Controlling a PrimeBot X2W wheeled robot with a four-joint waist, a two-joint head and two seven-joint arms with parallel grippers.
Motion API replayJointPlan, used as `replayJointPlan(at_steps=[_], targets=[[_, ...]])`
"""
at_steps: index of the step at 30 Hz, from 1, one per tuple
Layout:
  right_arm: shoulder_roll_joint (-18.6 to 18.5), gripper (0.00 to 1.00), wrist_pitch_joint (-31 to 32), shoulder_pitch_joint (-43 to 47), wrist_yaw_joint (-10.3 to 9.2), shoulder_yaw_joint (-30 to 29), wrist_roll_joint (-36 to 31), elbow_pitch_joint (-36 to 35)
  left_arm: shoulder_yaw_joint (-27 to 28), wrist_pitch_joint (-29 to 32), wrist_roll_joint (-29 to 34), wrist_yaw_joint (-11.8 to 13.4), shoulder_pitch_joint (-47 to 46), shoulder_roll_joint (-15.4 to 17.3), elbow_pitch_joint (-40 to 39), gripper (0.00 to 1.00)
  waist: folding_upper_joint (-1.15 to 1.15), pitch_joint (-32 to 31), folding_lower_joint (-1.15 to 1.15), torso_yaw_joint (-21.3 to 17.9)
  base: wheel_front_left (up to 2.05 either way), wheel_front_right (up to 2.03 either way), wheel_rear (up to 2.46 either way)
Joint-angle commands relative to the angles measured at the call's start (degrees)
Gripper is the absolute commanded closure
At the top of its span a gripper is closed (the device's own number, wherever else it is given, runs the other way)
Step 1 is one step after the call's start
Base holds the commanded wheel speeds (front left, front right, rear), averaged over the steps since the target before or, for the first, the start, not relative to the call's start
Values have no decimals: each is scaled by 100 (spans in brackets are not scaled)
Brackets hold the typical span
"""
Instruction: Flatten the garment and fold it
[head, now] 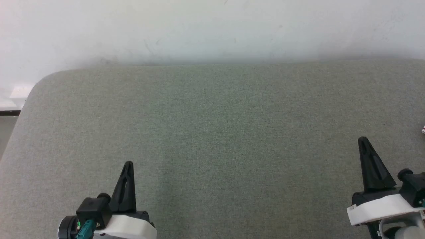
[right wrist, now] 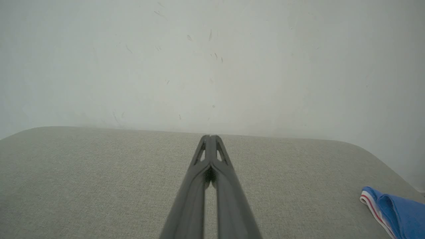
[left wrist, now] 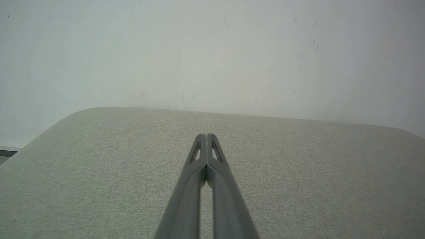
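The garment [right wrist: 398,212], bright blue with a white end edged by red stripes, lies at the lower right of the right wrist view, to the right of my fingers. A tiny white and red bit of the garment [head: 423,130] pokes in at the head view's right edge. My left gripper [head: 128,164] sits at the lower left above the grey-green cloth surface [head: 212,132], shut with nothing in it. Its fingertips meet in the left wrist view, left gripper [left wrist: 206,135]. My right gripper [head: 362,139] at the lower right is shut and empty too, tips together in its own view, right gripper [right wrist: 210,136].
A pale wall [head: 212,30] stands behind the surface's far edge. The surface's rounded far-left corner [head: 40,83] drops off to the floor. The wide stretch between my two grippers is bare cloth.
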Motion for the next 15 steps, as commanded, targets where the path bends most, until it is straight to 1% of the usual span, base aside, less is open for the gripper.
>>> replayJointPlan(at_steps=[1,15], targets=[[33,100,27,-21,-2,25,-65,-12,17,27,70,-10,-61,-1,-11,100,0,-5,0,0,0,0,0],[89,100,191,-37,-3,66,-166,-22,42,190,167,-24,-114,-2,-19,100,0,-52,0,-2,0,0,0]])
